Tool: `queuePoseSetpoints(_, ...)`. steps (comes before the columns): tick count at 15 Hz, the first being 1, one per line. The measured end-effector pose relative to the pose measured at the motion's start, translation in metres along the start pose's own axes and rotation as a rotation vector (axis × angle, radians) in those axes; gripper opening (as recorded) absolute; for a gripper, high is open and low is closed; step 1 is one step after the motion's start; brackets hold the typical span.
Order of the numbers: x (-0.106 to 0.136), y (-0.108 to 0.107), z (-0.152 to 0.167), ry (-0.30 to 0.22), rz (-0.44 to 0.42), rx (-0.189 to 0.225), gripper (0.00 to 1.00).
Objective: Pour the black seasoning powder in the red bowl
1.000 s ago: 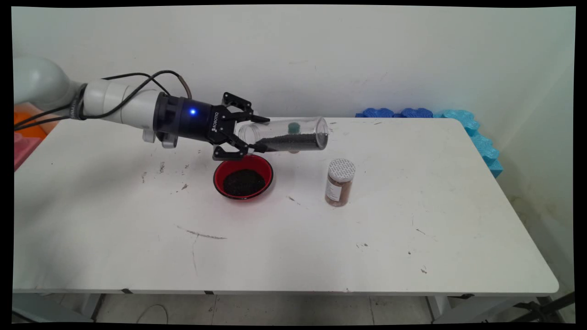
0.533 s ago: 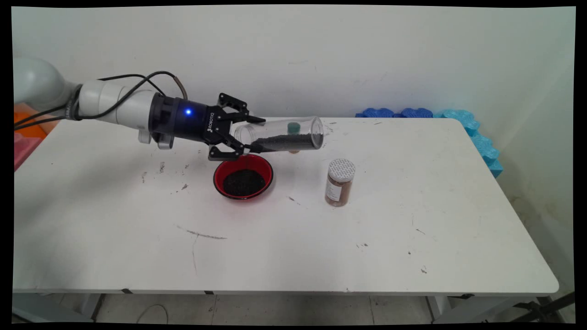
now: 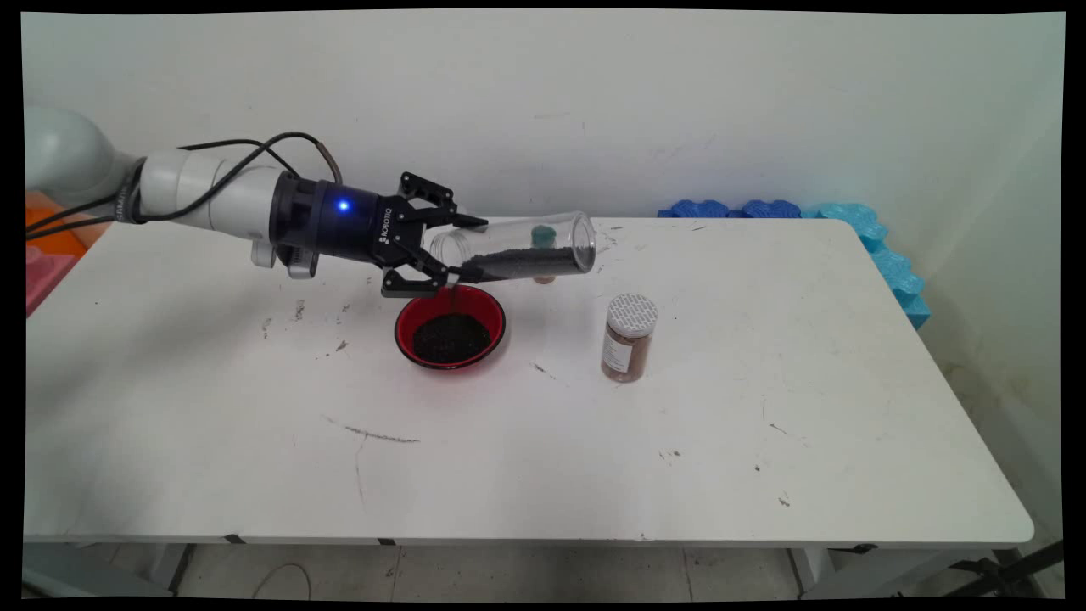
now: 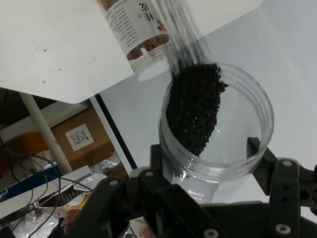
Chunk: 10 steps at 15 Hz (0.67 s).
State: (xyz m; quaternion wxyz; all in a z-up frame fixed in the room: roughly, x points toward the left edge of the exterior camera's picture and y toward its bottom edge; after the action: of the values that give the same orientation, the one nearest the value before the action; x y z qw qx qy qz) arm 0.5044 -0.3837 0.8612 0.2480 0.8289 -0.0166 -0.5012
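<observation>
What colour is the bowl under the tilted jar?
Red, with dark granules inside; the bowl shows best in the main view, below the clear jar.

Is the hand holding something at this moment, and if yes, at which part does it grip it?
Yes. The hand holds a clear jar of black grains, lying nearly level above the red bowl, gripped at its open mouth end.
</observation>
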Motion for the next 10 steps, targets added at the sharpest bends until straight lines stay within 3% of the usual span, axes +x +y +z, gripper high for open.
queuePoseSetpoints(10, 0.0004, 0.0014, -0.0051, -0.012, -0.053, -0.021, 0.0)
